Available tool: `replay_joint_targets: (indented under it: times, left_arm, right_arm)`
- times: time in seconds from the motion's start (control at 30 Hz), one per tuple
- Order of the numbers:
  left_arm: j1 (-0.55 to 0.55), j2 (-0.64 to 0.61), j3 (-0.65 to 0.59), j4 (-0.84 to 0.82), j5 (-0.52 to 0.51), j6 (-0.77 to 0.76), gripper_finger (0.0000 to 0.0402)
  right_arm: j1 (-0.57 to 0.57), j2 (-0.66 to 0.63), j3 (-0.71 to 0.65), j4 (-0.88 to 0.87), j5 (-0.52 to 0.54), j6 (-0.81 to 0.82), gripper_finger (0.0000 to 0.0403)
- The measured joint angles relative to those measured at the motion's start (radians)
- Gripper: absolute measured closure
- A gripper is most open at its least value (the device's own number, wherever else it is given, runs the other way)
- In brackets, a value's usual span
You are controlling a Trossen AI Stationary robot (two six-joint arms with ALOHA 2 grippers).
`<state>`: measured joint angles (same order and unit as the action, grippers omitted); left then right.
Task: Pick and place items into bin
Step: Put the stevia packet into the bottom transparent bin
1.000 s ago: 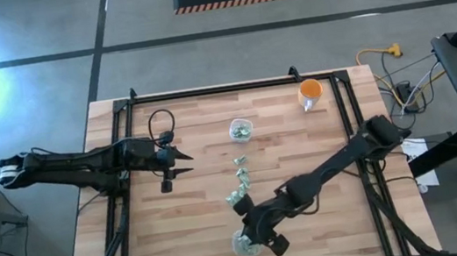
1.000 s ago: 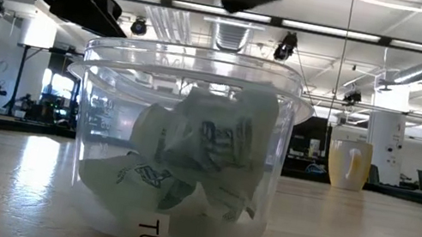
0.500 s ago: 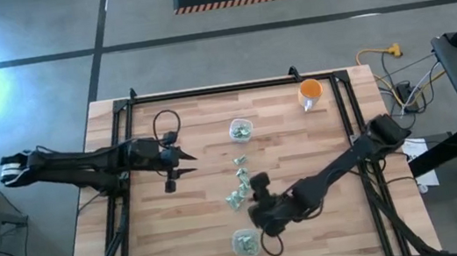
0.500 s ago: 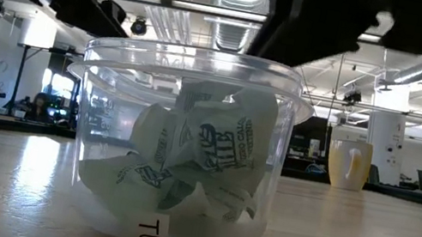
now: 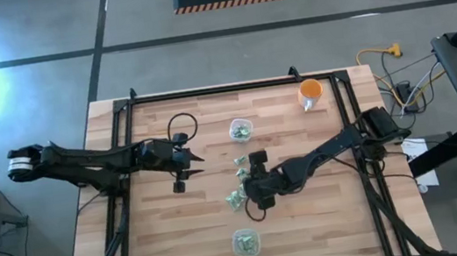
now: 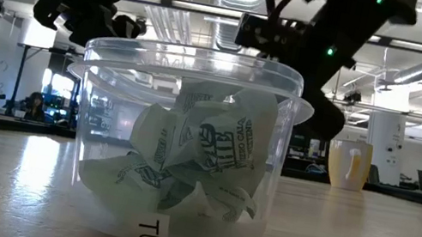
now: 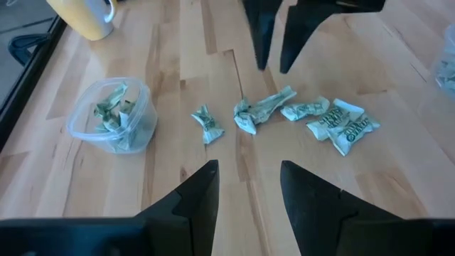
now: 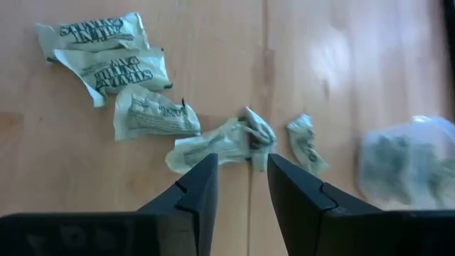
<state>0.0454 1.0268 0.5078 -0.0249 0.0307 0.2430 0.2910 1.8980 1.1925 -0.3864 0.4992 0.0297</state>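
Observation:
Several pale green-and-white wrapped items point(image 5: 240, 171) lie in a row on the wooden table point(image 5: 172, 233), between a far clear bin point(image 5: 240, 130) and a near clear bin point(image 5: 245, 243); both bins hold such items. My right gripper point(image 5: 249, 178) hangs open over the middle of the row, slanting down, with its fingers on either side of a crumpled item point(image 8: 227, 146) and clear of it. The left wrist view shows it point(image 7: 273, 65) above that same item point(image 7: 249, 114). My left gripper point(image 5: 197, 160) stands open left of the row, touching nothing point(image 7: 249, 171).
An orange cup point(image 5: 311, 92) stands at the far right of the table. The near bin point(image 6: 180, 148) fills the low view, with the cup point(image 6: 348, 165) behind it. A black frame rail point(image 5: 206, 90) runs along the table's far edge. Bare wood lies at the near left.
My right gripper has left the spot above the near bin, gone toward the table's far edge and down to the row of loose items, and turned about its wrist on the way. My left gripper has crept toward the right, closer to the row.

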Motion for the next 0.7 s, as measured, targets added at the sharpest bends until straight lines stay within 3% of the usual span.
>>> replay_joint_targets:
  times: [0.13, 0.5, 0.7]
  left_arm:
    - [0.000, -0.002, 0.000, -0.001, 0.000, 0.000, 0.0267]
    - [0.000, -0.013, -0.002, -0.018, 0.000, 0.000, 0.0267]
    - [0.000, -0.013, -0.002, -0.019, 0.000, 0.000, 0.0267]
  right_arm:
    - [-0.048, 0.000, -0.056, 0.112, -0.083, -0.037, 0.0285]
    - [-0.124, 0.000, -0.163, 0.305, -0.143, -0.089, 0.0296]
    - [-0.145, -0.001, -0.180, 0.323, -0.170, -0.088, 0.0293]
